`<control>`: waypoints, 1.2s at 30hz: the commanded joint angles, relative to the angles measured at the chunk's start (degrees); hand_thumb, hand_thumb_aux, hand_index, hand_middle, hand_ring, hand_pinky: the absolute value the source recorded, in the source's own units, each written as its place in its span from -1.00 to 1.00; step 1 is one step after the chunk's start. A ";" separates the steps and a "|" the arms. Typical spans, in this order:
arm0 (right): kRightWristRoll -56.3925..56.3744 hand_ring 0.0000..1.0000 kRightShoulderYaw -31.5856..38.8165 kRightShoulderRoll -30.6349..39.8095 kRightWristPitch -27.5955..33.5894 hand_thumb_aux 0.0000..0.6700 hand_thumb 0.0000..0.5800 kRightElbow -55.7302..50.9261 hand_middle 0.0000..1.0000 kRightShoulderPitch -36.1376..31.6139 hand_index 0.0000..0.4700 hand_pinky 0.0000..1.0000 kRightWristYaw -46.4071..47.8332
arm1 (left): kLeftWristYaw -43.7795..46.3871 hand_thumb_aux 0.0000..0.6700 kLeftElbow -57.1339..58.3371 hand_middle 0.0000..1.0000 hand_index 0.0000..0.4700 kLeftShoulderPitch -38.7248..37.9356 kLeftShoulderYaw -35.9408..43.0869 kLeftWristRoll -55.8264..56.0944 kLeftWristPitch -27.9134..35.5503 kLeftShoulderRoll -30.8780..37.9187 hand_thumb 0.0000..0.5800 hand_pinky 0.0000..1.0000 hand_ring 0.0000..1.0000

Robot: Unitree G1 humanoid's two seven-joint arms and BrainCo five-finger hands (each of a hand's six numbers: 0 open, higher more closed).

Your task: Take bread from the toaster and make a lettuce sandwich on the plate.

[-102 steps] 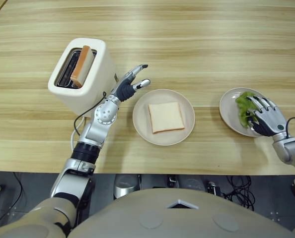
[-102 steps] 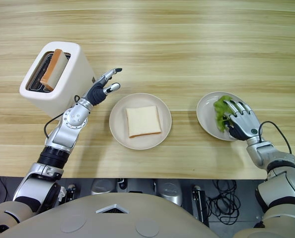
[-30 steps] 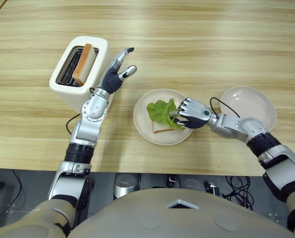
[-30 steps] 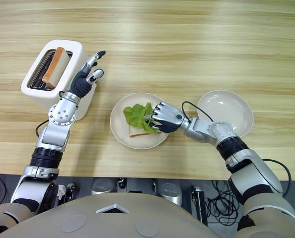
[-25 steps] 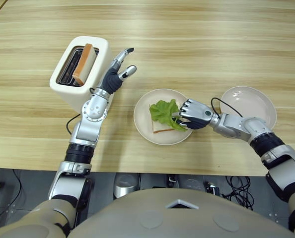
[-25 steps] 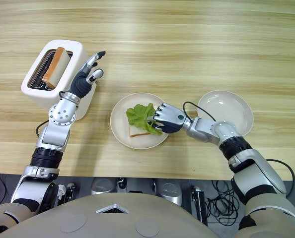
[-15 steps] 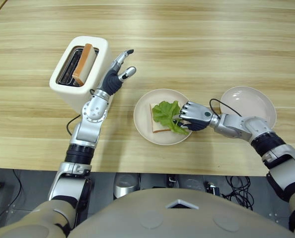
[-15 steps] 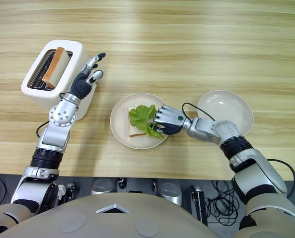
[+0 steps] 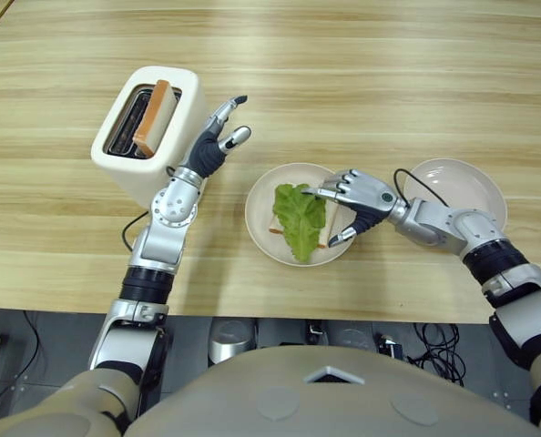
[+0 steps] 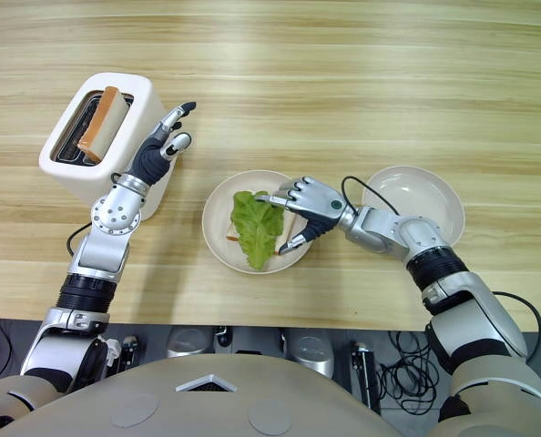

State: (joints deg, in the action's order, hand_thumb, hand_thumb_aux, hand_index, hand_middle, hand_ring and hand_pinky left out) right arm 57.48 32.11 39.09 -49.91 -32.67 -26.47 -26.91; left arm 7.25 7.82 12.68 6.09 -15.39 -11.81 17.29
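Observation:
A cream toaster [image 9: 147, 133] stands at the left with one slice of toast [image 9: 152, 118] upright in its slot. On the round plate [image 9: 261, 228] in the middle, a green lettuce leaf [image 9: 296, 217] lies over a slice of white bread [image 9: 328, 216], covering most of it. My right hand [image 9: 354, 198] hovers over the plate's right side with its fingers spread, holding nothing and just clear of the leaf. My left hand [image 9: 218, 142] is raised beside the toaster's right wall, fingers extended and empty.
An empty cream dish [image 9: 462, 187] sits to the right of the plate, behind my right forearm. My left hand's black cable [image 9: 134, 238] runs down toward the table's front edge. Bare wooden tabletop stretches across the far side.
My right hand has opened and let go of the lettuce, which now lies flat on the bread. Earlier it carried the leaf over from the right dish. My left hand rose slightly.

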 commanded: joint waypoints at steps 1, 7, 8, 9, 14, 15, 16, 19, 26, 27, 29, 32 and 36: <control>-2.00 -1.00 -2.72 1.28 0.50 -1.00 -1.00 2.02 -1.00 -0.02 -1.00 -1.00 0.30 | -1.13 -1.00 -7.38 -1.00 -1.00 -2.39 -1.19 -2.90 0.86 1.86 -1.00 -1.00 -1.00; -6.24 -1.00 -8.74 1.90 2.09 -1.00 -1.00 4.26 -1.00 0.98 -1.00 -1.00 -1.72 | -3.78 -1.00 -27.52 -1.00 -1.00 -6.84 -5.06 -9.59 2.68 3.42 -1.00 -1.00 -1.00; -6.88 -1.00 -9.69 1.93 2.23 -1.00 -1.00 4.68 -1.00 1.38 -1.00 -1.00 -1.98 | -4.04 -1.00 -29.85 -1.00 -1.00 -7.33 -6.05 -10.22 3.34 3.34 -1.00 -1.00 -1.00; -7.22 -1.00 -10.27 1.92 2.33 -1.00 -1.00 4.98 -1.00 1.65 -1.00 -1.00 -2.07 | -4.13 -1.00 -31.26 -1.00 -1.00 -7.68 -6.69 -10.60 3.88 3.23 -1.00 -1.00 -1.00; -8.14 -1.00 -12.14 1.29 2.89 -1.00 -1.00 5.72 -1.00 2.73 -1.00 -1.00 -2.13 | -7.56 -1.00 -34.72 -1.00 -1.00 -9.38 -13.59 -15.20 5.00 4.96 -1.00 -1.00 -1.00; -8.08 -1.00 -12.25 1.19 2.98 -1.00 -1.00 5.70 -1.00 2.73 -1.00 -1.00 -2.15 | -8.19 -1.00 -35.31 -1.00 -1.00 -9.62 -14.88 -16.07 5.23 5.36 -1.00 -1.00 -1.00; -8.01 -1.00 -12.40 1.10 3.08 -1.00 -1.00 5.70 -1.00 2.70 -1.00 -1.00 -2.40 | -8.72 -1.00 -35.50 -1.00 -1.00 -9.75 -16.20 -16.86 5.65 5.78 -1.00 -1.00 -1.00; -8.85 -1.00 -13.37 0.88 3.31 -1.00 -1.00 6.07 -1.00 3.17 -1.00 -1.00 -2.88 | -10.62 -1.00 -29.83 -1.00 -1.00 -8.64 -19.25 -20.65 8.58 8.34 -1.00 -1.00 -1.00; -8.76 -1.00 -13.87 1.03 3.62 -1.00 -1.00 5.52 -1.00 3.60 -1.00 -1.00 -2.67 | -12.28 -1.00 -15.53 -1.00 -1.00 -6.73 -14.13 -31.30 14.72 13.56 -1.00 -1.00 -1.00; -8.82 -1.00 -13.95 1.09 3.61 -1.00 -1.00 5.59 -1.00 3.65 -1.00 -1.00 -2.64 | -11.97 -1.00 -14.97 -1.00 -1.00 -6.54 -13.37 -31.66 15.21 13.58 -1.00 -1.00 -1.00; -8.91 -1.00 -14.07 1.16 3.61 -1.00 -1.00 5.70 -1.00 3.76 -1.00 -1.00 -2.65 | -10.75 -1.00 -14.11 -1.00 -1.00 -6.42 -12.09 -31.82 16.51 13.46 -1.00 -1.00 -1.00; -8.08 -1.00 -13.29 0.80 3.31 -1.00 -1.00 4.86 -1.00 3.42 -1.00 -1.00 -3.02 | -9.16 -1.00 -13.86 -1.00 -1.00 -7.26 -11.20 -30.85 18.49 13.03 -1.00 -1.00 -1.00; -7.80 -1.00 -12.94 0.46 3.33 -1.00 -1.00 4.73 -1.00 3.68 -1.00 -1.00 -3.06 | -6.73 -1.00 -13.63 -1.00 -1.00 -7.84 -10.05 -30.29 20.56 13.16 -1.00 -1.00 -1.00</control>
State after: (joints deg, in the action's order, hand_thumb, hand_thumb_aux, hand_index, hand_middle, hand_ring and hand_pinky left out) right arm 48.90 18.84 39.83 -46.48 -27.62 -23.14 -29.80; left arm -1.20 -6.80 5.51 -4.77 -46.46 7.33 30.50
